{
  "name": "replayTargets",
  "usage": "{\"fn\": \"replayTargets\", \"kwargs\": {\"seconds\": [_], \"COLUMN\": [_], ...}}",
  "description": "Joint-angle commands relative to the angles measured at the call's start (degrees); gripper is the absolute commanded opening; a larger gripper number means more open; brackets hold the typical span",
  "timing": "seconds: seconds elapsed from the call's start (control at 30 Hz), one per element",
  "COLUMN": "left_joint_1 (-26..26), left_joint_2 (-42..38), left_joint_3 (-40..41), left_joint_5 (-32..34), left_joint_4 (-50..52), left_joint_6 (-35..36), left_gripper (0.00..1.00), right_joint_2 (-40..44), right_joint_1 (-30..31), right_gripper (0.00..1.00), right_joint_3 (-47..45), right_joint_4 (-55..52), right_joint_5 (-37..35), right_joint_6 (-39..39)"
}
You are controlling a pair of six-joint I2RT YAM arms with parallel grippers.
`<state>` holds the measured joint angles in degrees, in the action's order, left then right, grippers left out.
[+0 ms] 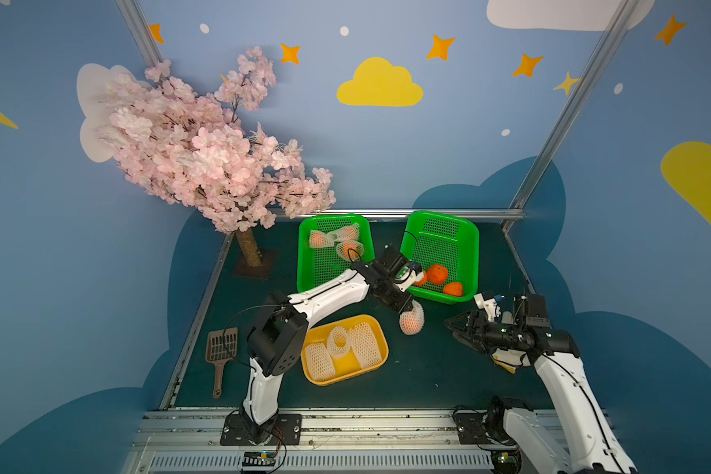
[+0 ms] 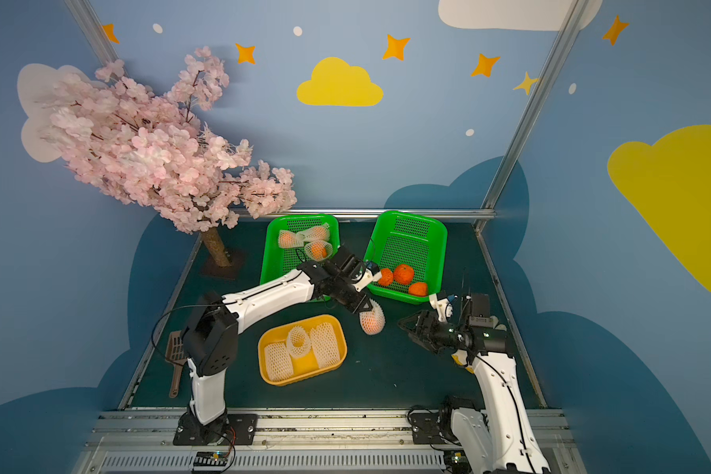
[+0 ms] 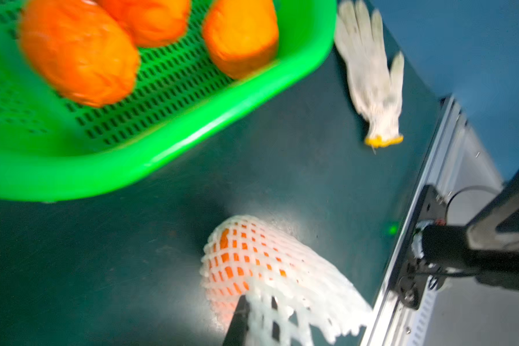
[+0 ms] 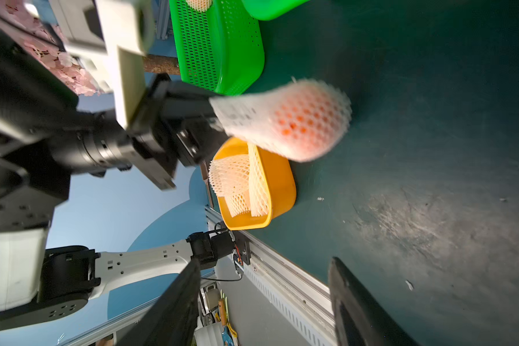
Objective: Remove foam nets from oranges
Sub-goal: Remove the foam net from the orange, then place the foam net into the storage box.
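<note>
Dark counter [image 1: 427,369] — left claw [image 1: 408,307] clenched on a foam net [image 1: 416,315] holding an orange [image 1: 408,325]; right claw [image 1: 452,328], at its three o'clock, spread wide.

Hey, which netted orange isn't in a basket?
The netted orange hanging by its foam net from the left gripper, beside the yellow tray; the others lie in the green basket near the tree.

Robot test booth, aluminium frame [image 1: 567,111], cartoon-sky walls [image 1: 386,164] (fake blossom tree [image 1: 189,152])
</note>
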<state>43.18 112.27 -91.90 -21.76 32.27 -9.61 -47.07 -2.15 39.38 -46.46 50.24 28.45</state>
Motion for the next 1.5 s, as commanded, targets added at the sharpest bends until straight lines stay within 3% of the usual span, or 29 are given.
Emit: {"fn": "replayTargets", "kwargs": {"seconds": [0.0, 0.23, 0.5, 0.83, 1.1, 1.3, 1.47], "left_joint_1": [0.1, -1.5, -1.5, -2.8, -6.2, -8.0, -10.4], "left_joint_2": [-0.7, 1.4, 2.2, -1.2, -9.2, -11.9, -15.9], "left_joint_3": [0.2, -1.8, -1.3, 2.5, 2.6, 2.8, 2.8], "left_joint_5": [-8.7, -14.9, -21.7, -21.7, -20.2, -22.2, -23.1], "left_joint_4": [-0.3, -1.0, -5.6, -12.0, -8.8, -4.1, 6.0], "left_joint_6": [-9.3, -15.1, -23.0, -29.5, -29.0, -28.5, -25.7], "left_gripper": [0.11, 0.11, 0.11, 0.10, 0.10, 0.10, 0.10], "right_joint_2": [3.7, 6.8, 1.2, -6.6, -6.3, -1.0, 2.3], "right_joint_1": [0.1, 2.9, 13.2, 15.8, 15.3, 15.8, 15.5], "right_gripper": [0.70, 0.71, 0.71, 0.71, 0.74, 0.77, 0.83], "right_joint_3": [-1.7, -6.7, -5.9, -3.6, -2.9, -3.2, -2.0], "right_joint_4": [-0.8, 3.0, 8.4, 9.1, 8.4, 12.9, 10.1], "right_joint_5": [-0.6, -3.0, -12.2, -21.1, -18.5, -12.6, -17.1], "right_joint_6": [-0.6, 0.8, -0.9, -3.8, -1.7, -2.4, -4.0]}}
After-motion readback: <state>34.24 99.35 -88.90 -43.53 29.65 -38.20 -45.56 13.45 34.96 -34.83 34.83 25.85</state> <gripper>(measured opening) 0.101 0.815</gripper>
